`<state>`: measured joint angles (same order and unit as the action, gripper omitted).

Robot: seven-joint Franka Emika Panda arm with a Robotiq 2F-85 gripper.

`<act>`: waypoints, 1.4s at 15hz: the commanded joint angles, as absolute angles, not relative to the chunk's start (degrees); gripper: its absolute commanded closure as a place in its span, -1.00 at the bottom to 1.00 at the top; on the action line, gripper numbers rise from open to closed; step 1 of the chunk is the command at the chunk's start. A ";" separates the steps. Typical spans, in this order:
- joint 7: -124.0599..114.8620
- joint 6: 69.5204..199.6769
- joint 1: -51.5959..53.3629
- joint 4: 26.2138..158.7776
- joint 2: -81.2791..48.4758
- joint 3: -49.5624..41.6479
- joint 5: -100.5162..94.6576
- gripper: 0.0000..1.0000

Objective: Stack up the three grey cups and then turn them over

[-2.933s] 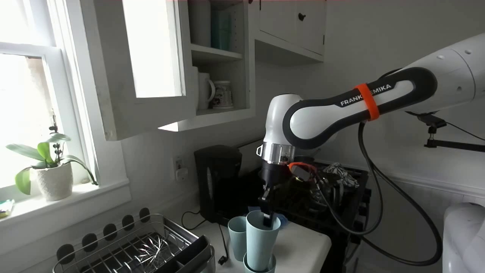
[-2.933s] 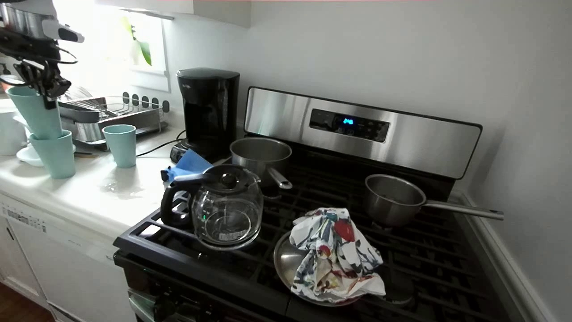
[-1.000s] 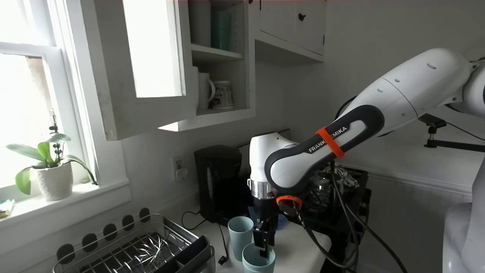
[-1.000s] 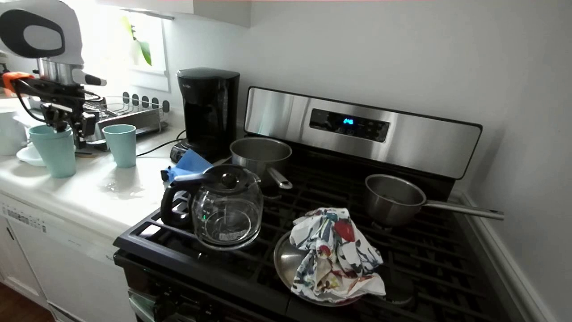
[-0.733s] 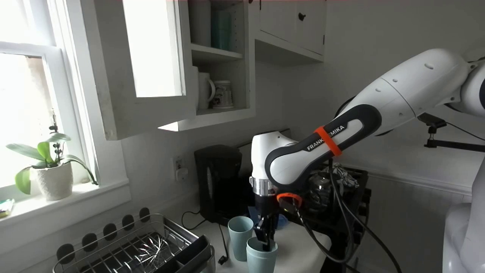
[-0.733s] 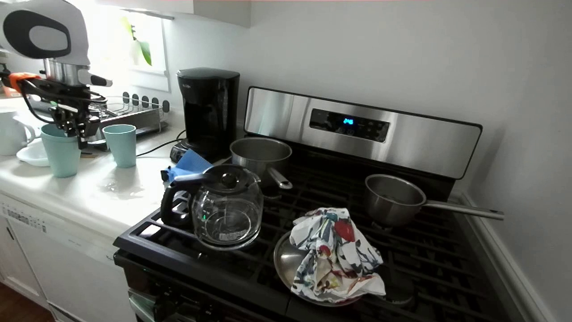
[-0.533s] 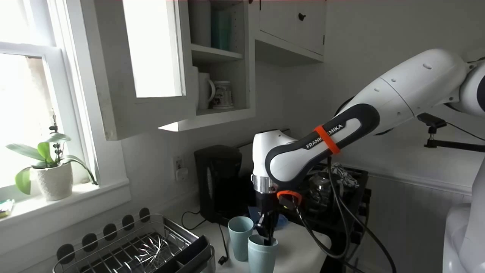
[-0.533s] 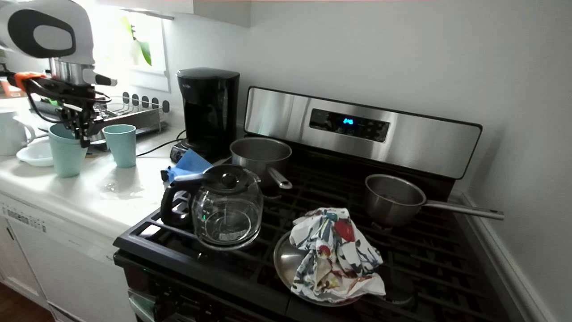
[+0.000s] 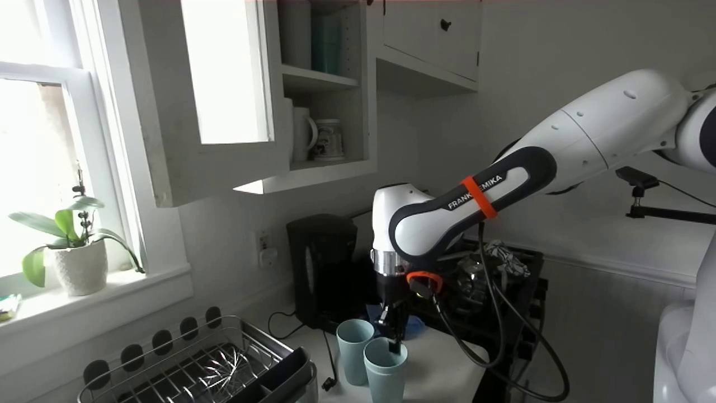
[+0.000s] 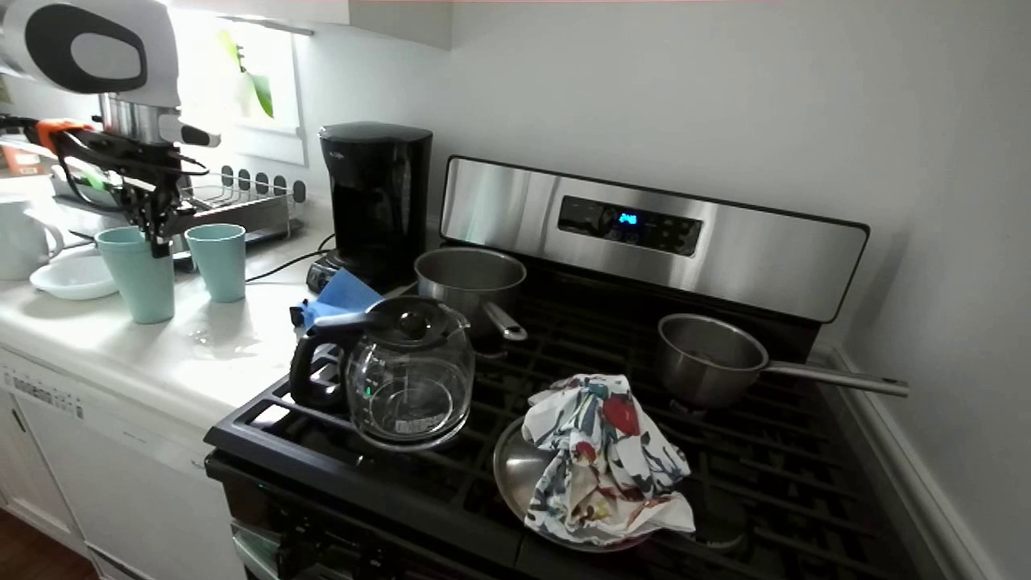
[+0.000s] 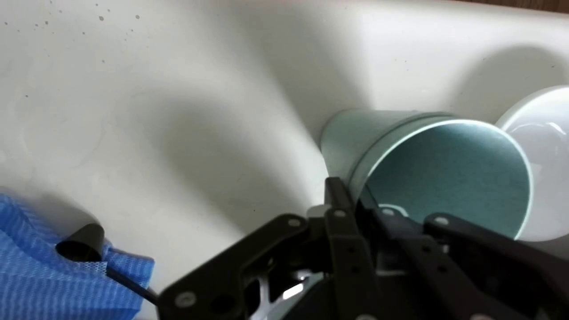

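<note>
Fingers (image 11: 336, 191) of the gripper (image 11: 351, 192) are pinched narrow over the rim of two nested pale teal cups (image 11: 426, 173), one finger outside the wall, its partner dipped inside. I can't see down to the floor of the stack; the inside goes dim, and in an exterior view its base drops off the bottom edge. Whether that base sits on the counter (image 10: 250, 348) or hangs just above, I can't tell. The third pale teal cup (image 10: 217, 264) stands upright near it, a slim gap between them, though in an exterior view the stack covers part of its side. Past the stack, away from that cup, lies a white dish (image 10: 72, 278), and farther along a white mug (image 10: 16, 246) is cut off at the view's left edge. The counter's front edge runs apart from the stack, with a strip of surface between. Sideways, the counter stretches as far as a blue cloth (image 11: 62, 284), cropped in the wrist view. Toward the wall stand the black coffee maker (image 10: 374, 193) and the half-masked dish rack (image 10: 266, 220).
</note>
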<state>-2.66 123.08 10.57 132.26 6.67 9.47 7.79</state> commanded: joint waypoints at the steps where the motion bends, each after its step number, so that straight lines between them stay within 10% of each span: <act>1: -4.25 120.17 9.80 131.06 7.89 9.22 6.87 0.97; 21: -8.48 113.27 0.14 129.93 20.21 1.46 7.14 0.97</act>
<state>-7.46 113.89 0.09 131.16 18.93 1.39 6.64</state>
